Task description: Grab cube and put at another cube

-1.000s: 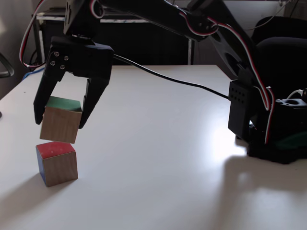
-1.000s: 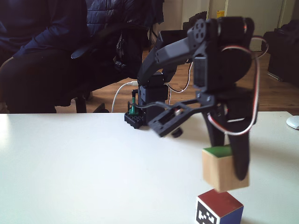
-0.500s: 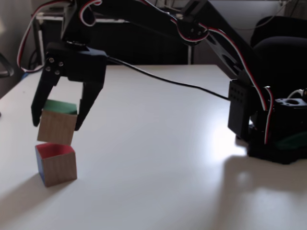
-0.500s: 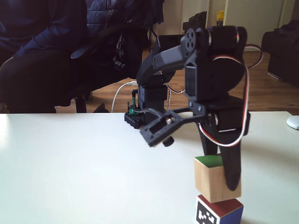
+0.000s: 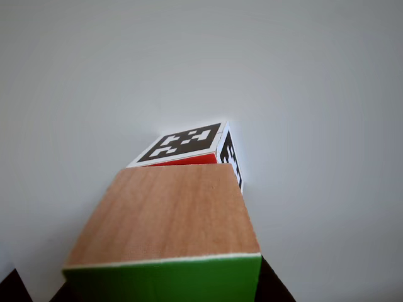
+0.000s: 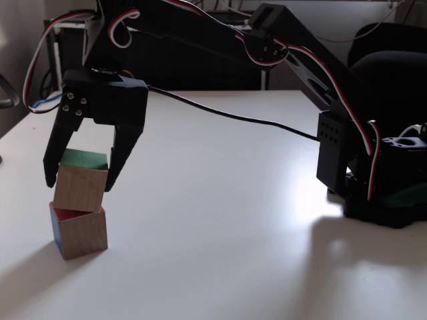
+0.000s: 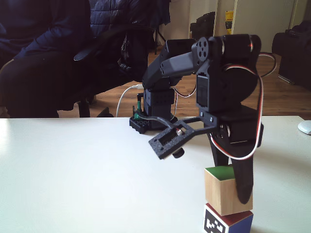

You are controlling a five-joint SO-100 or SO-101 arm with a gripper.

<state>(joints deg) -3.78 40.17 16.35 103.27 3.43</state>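
I've lowered: my gripper [image 6: 80, 183] clamps the green-topped wooden cube [image 6: 81, 189], now resting tilted on the red marker-patterned cube [image 6: 80, 231]. Other view shows its top marker [image 5: 184, 143]; fixed views don't.

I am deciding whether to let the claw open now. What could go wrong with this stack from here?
The wooden cube with the green top sits skewed and tilted on the red cube with black-and-white markers, overhanging one edge, so it may slide off when released. The claw fingers flank it closely; opening or lifting unevenly could drag it sideways and nudge the lower cube.
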